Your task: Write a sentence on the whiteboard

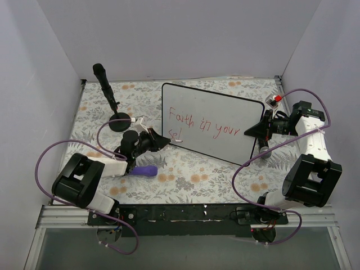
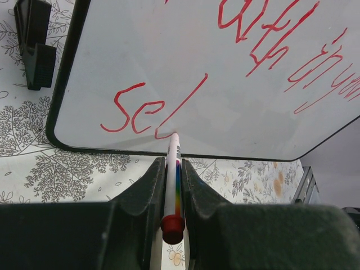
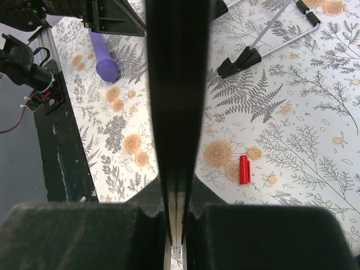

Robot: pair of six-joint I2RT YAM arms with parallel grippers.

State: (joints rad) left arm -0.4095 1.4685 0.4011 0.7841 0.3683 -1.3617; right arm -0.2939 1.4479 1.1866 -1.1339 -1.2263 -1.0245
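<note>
Glossy and stiff, the whiteboard [image 1: 225, 104] is standing tilted at mid-table, leaning toward the far side. It is probably sliding easily under pen pressure, so its thin black frame [image 3: 177, 84] is the sensible hold. The right gripper [image 3: 175, 194] is clamping that frame at the board's right edge. The left gripper [image 2: 173, 169] is pinching the light, slick marker [image 2: 172, 185], its tip touching the sentence [image 1: 205, 126] at "sel".

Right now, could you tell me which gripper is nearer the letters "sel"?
Left. The left gripper holds the marker, tip on "sel"; the right gripper clamps the board's right edge.
</note>
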